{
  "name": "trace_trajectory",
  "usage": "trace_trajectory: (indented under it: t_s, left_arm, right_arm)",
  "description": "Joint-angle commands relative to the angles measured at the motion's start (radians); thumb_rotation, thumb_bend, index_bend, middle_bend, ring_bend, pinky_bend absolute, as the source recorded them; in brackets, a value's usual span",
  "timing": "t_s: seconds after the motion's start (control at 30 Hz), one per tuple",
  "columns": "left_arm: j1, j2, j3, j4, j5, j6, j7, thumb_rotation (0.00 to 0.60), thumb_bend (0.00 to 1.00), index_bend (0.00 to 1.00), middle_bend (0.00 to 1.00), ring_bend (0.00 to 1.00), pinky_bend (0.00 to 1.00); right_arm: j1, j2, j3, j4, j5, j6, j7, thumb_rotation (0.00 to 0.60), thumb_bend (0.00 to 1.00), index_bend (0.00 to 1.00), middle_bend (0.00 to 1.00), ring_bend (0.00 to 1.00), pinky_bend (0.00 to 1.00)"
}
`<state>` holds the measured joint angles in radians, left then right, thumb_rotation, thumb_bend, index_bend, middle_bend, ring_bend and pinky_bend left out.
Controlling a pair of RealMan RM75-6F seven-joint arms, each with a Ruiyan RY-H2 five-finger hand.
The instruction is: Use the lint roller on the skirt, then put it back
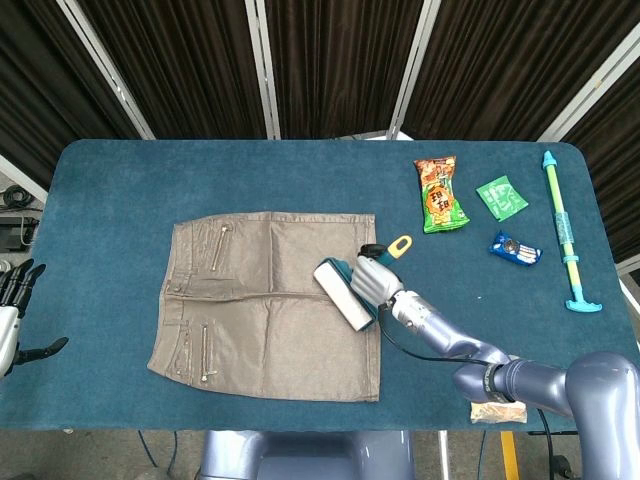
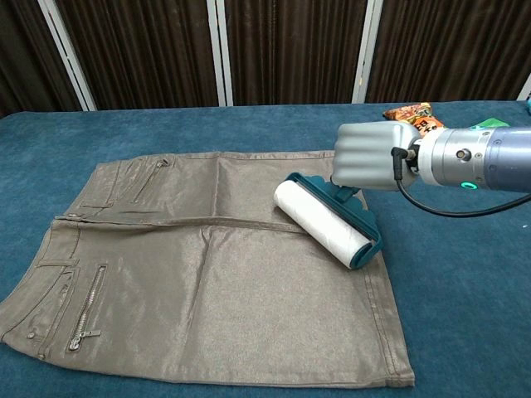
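A khaki skirt [image 1: 270,300] [image 2: 199,265] lies flat on the blue table. My right hand [image 1: 378,280] [image 2: 375,156] grips the handle of a teal lint roller [image 1: 345,290] [image 2: 325,220]. Its white roll rests on the skirt near the right hem, and the yellow handle tip [image 1: 399,244] sticks out past the hand. My left hand [image 1: 12,310] hangs off the table's left edge, fingers spread, holding nothing.
At the far right lie a snack bag [image 1: 440,194] [image 2: 419,120], a green packet [image 1: 500,196], a blue packet [image 1: 515,248] and a long teal-and-yellow stick [image 1: 566,232]. A small wrapped item [image 1: 495,410] sits near the front edge by my right arm.
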<state>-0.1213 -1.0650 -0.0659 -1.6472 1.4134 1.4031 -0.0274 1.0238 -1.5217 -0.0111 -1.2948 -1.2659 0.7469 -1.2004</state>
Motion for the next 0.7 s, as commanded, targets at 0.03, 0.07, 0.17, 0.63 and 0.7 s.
trace_trajectory:
  t_s: [0.03,0.07,0.17,0.63,0.7]
  left_arm:
    - [0.001,0.001,0.0,-0.002,0.002,0.003,-0.002,0.6,0.0,0.0,0.0,0.0,0.0]
    - [0.001,0.001,0.0,-0.002,0.002,0.003,-0.002,0.6,0.0,0.0,0.0,0.0,0.0]
    - [0.002,0.003,-0.001,-0.002,0.0,0.005,-0.008,0.6,0.0,0.0,0.0,0.0,0.0]
    - [0.003,0.009,-0.001,0.001,-0.007,0.001,-0.021,0.6,0.0,0.0,0.0,0.0,0.0]
    - [0.003,0.009,-0.002,0.002,-0.009,0.0,-0.022,0.6,0.0,0.0,0.0,0.0,0.0]
  right_arm:
    - [0.001,-0.011,-0.005,-0.022,-0.01,0.016,-0.015,0.6,0.96,0.52,0.58,0.51,0.52]
    - [0.001,-0.014,-0.006,-0.027,-0.013,0.02,-0.018,0.6,0.96,0.52,0.58,0.51,0.52]
    - [0.004,-0.025,-0.011,-0.05,-0.029,0.034,-0.035,0.6,0.96,0.53,0.58,0.51,0.52]
    - [0.039,-0.084,-0.021,-0.234,-0.064,0.05,-0.192,0.6,0.96,0.53,0.58,0.52,0.52]
    - [0.042,-0.094,-0.024,-0.25,-0.068,0.053,-0.209,0.6,0.96,0.53,0.58,0.52,0.52]
